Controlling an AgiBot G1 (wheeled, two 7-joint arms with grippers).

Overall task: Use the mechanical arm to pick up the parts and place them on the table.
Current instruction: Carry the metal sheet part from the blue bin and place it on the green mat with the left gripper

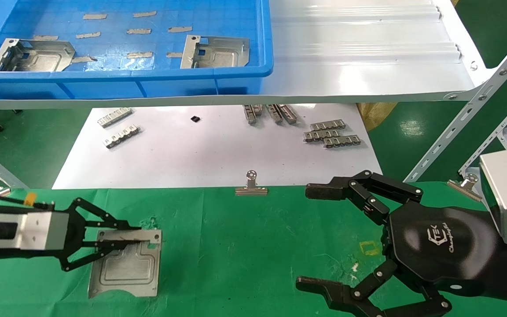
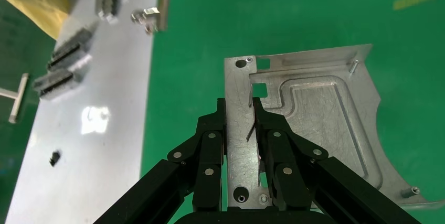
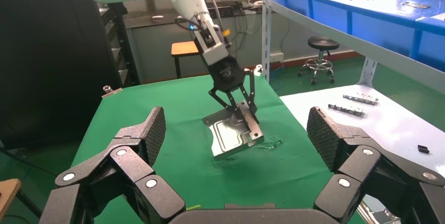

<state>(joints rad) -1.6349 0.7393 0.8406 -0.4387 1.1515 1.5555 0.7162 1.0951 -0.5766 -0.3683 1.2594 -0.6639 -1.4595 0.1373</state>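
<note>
My left gripper [image 1: 126, 235] is shut on the folded flange of a silvery stamped part [image 1: 126, 266]. In the left wrist view the gripper [image 2: 240, 111] pinches the flange strip of that part [image 2: 320, 114]. In the right wrist view the part [image 3: 231, 137] hangs tilted just above the green cloth table [image 1: 253, 246], with its shadow below. My right gripper [image 1: 314, 237] is open and empty over the cloth at the right, its fingers [image 3: 152, 129] spread wide. Two more parts [image 1: 31, 55] [image 1: 216, 52] lie in the blue bin [image 1: 121, 72].
A glossy white sheet [image 1: 214, 154] behind the cloth carries small toothed strips [image 1: 332, 134] [image 1: 117, 116]. Binder clips [image 1: 251, 185] [image 1: 464, 182] sit on the cloth's far edge. A white shelf [image 1: 368, 57] with slanted perforated braces [image 1: 469, 110] overhangs at the right.
</note>
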